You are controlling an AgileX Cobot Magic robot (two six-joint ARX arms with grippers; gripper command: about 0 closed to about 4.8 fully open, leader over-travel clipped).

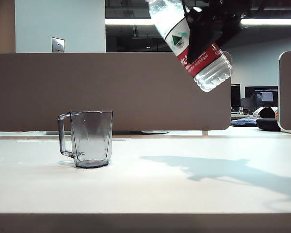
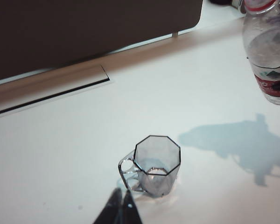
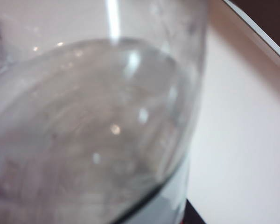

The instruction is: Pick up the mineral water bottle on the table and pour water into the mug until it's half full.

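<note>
holding the mineral water bottle [image 1: 194, 46] tilted high above the table [image 1: 184, 194], right gripper [image 1: 211, 29] clamped its label band; thin, slippery, sloshing. left gripper [image 2: 120, 205] looked closed beside the mug [image 1: 89, 138], which stood nearer the left edge.

Brown partition panel [image 1: 111, 92] behind desk; wall switch plate [image 1: 58, 45]; ceiling strip lights [image 1: 128, 22]; monitors [image 1: 262, 97] far right.

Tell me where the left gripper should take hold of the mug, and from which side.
Probably by the handle. The mug stands upright on the table, its handle pointing away from the raised mineral water bottle in the right gripper. The left gripper, seemingly shut, already hangs on the handle side; open it and come in level there, leaving the rim clear.
</note>
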